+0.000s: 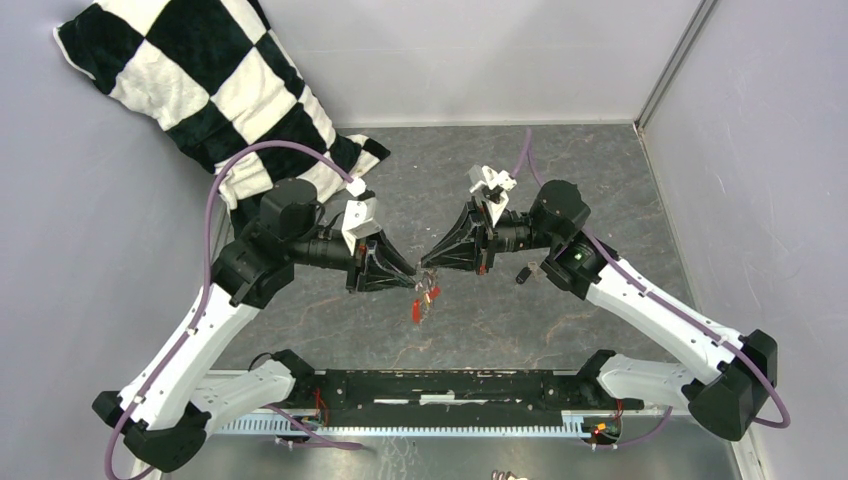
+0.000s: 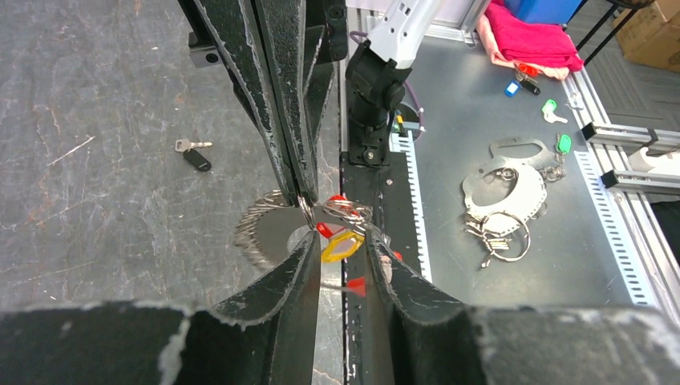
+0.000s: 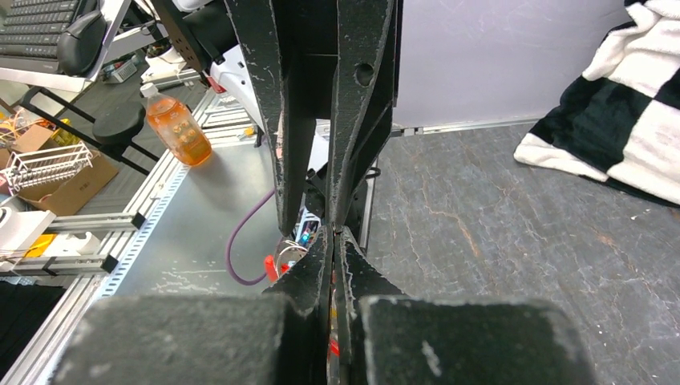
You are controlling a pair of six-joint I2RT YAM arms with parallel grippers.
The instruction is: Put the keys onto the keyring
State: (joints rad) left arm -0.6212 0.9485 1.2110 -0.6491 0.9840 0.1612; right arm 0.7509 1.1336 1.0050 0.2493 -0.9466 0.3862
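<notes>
Between the worktop's (image 1: pixel 600 200) side edges, right gripper (image 2: pixel 305 196) is pinching the keyring (image 2: pixel 258 231), left gripper (image 2: pixel 340 243) closing near a yellow key (image 2: pixel 343 248).

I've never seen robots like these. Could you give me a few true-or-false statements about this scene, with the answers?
1. The left fingers and right fingers point at each other, tips close together. True.
2. The black-headed key hangs on the keyring. False: it lies on the table, apart.
3. The right fingers are spread wide. False: they are pressed together.
4. A checkered pillow lies at the far left. True.
</notes>
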